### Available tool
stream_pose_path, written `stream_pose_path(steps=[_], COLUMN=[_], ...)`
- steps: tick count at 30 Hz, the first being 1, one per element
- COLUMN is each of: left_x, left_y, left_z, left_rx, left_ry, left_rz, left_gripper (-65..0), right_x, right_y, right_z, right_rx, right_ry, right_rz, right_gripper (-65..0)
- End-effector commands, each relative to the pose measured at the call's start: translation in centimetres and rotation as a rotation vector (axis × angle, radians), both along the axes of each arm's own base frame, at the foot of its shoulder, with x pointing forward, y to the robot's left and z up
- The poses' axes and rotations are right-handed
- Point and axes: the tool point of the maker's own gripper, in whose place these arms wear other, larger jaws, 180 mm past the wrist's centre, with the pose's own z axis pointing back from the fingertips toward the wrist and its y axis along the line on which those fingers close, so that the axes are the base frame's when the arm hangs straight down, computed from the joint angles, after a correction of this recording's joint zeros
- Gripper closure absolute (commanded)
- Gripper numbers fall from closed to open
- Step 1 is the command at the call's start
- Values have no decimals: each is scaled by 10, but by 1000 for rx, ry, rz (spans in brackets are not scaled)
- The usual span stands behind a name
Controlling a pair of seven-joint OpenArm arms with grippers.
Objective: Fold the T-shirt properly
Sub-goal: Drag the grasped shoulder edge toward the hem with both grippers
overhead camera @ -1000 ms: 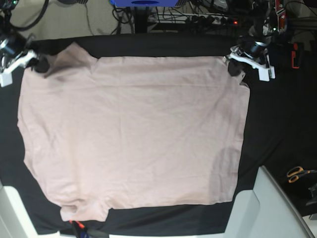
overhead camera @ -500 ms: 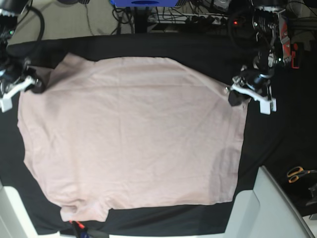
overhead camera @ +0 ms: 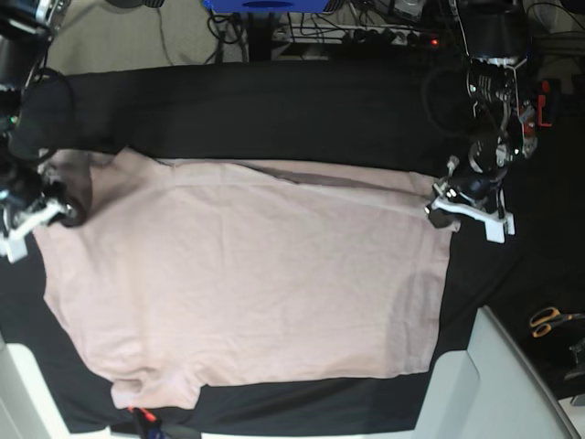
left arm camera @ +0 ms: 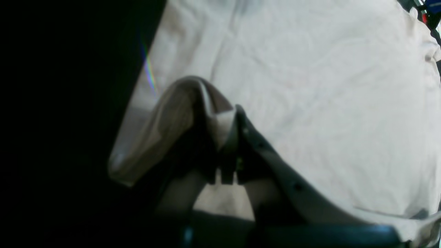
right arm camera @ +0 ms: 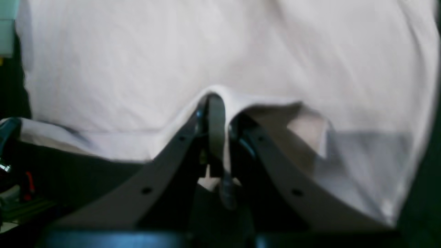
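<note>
The pale pink T-shirt lies spread on the black table cloth, its far edge lifted and drawn over the lower layer. In the base view my left gripper is shut on the shirt's far right corner. My right gripper is shut on the far left corner. The left wrist view shows my left gripper pinching a fold of the T-shirt. In the right wrist view the T-shirt drapes over the closed tips of my right gripper.
Orange-handled scissors lie at the right edge of the table. A white panel stands at the near right corner and another at the near left. Cables and a blue object sit behind the table.
Both grippers have moved toward the near side, each carrying a far corner of the T-shirt. The far edge now lies lower, baring more black cloth behind it.
</note>
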Motion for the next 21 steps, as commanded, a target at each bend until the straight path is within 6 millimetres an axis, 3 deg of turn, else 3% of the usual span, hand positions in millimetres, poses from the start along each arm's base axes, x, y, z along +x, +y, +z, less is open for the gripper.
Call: stream_pose_path(steps=[1, 11, 21], left_x=[12, 29, 50], left_y=[6, 2, 5], left_z=[11, 12, 16], left_rx=[35, 153, 156], left_ry=[-37, -26, -32], left_rz=[-6, -54, -48], left_gripper=[0, 0, 0], right_x=[14, 43, 67], right_y=[-6, 10, 4], right_z=[12, 7, 17], right_rx=[-7, 3, -28], right_ry=[-47, -81, -116], right_rz=[-5, 25, 19], right_gripper=[-6, -6, -6])
